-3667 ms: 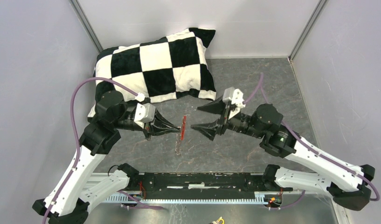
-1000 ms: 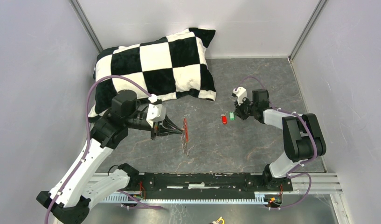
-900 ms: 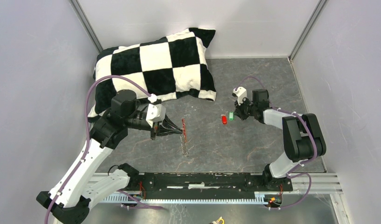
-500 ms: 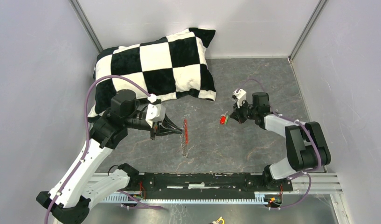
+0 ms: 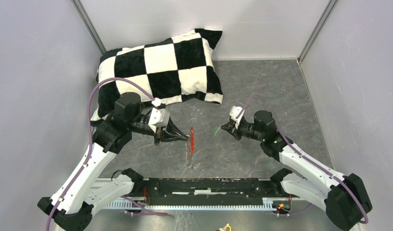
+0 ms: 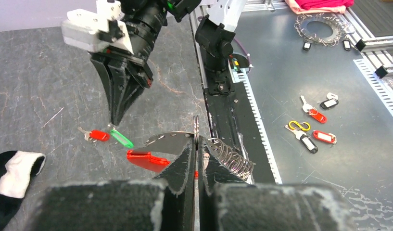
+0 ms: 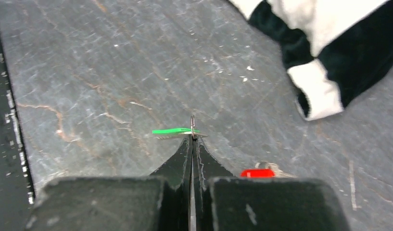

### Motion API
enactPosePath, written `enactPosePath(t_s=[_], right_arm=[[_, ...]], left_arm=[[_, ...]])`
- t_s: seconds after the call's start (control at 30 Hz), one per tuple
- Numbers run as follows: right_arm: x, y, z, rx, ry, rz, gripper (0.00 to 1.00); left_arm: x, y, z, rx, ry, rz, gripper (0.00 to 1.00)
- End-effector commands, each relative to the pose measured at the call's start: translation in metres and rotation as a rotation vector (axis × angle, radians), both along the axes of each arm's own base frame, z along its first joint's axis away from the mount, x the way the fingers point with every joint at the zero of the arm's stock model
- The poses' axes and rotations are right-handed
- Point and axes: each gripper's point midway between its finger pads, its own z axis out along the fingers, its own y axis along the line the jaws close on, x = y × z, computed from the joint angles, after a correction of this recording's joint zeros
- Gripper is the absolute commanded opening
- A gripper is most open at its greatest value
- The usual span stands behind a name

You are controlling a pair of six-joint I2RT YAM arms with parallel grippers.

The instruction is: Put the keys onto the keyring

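My left gripper [image 5: 183, 136] is shut on the keyring's thin silvery ring [image 6: 196, 136], held edge-on above the table. The curved red fob [image 5: 191, 135] and the coiled chain [image 5: 188, 156] hang from that ring. My right gripper [image 5: 223, 128] is shut on the green-headed key [image 5: 217, 130], which sticks out sideways from its tips [image 7: 172, 131], a short gap right of the fob. The red-headed key [image 7: 257, 173] lies on the table just behind the right fingers; it also shows in the left wrist view [image 6: 98, 135]. In the top view it is hidden under the gripper.
A black-and-white checked pillow [image 5: 158, 67] lies at the back left, its corner near the right gripper [image 7: 319, 98]. Grey walls close in the table on three sides. The arms' mounting rail [image 5: 209, 185] runs along the near edge, with several spare key tags [image 6: 312, 113] on the metal bench beyond it.
The right arm reached down to the table, shut on the green-headed key and carried it leftward away from the red-headed key, toward the keyring. The left gripper kept its hold and barely moved.
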Motion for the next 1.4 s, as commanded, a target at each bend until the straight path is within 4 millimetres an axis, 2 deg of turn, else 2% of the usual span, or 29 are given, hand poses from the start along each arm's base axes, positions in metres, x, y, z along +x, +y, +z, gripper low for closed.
enactPosePath(t_s=[0.0,0.13,0.3,0.43,0.6,0.8,0.93,1.0,1.17,1.37], right_arm=[[-0.028,0.006,-0.038,-0.050,0.127,-0.009,0.01],[-0.045,0.014,-0.065,-0.051,0.228,-0.022,0.01],[-0.055,0.028,-0.078,-0.018,0.319,-0.006,0.01],[-0.052,0.034,-0.093,-0.069,0.377,-0.002,0.01],[-0.037,0.032,-0.111,-0.204,0.400,-0.031,0.01],[-0.031,0.030,-0.115,-0.259,0.382,-0.025,0.01],[-0.035,0.027,-0.122,-0.289,0.392,-0.010,0.10],[-0.037,0.025,-0.125,-0.298,0.400,-0.009,0.18],[-0.037,0.025,-0.129,-0.308,0.410,-0.005,0.25],[-0.036,0.029,-0.125,-0.299,0.397,0.009,0.32]], left_arm=[[-0.008,0.000,0.006,-0.031,-0.038,-0.058,0.02],[-0.010,0.002,0.003,-0.021,-0.040,-0.059,0.02],[-0.010,0.002,0.004,-0.017,-0.032,-0.057,0.02],[-0.009,0.002,0.004,-0.017,-0.031,-0.057,0.02],[-0.010,0.002,0.005,-0.018,-0.031,-0.054,0.02],[-0.009,0.002,0.005,-0.016,-0.030,-0.048,0.02],[-0.009,0.003,0.006,-0.018,-0.042,-0.046,0.02],[-0.008,0.002,0.006,-0.018,-0.047,-0.044,0.02],[-0.008,0.002,0.006,-0.018,-0.049,-0.043,0.02],[-0.008,0.002,0.007,-0.018,-0.050,-0.040,0.02]])
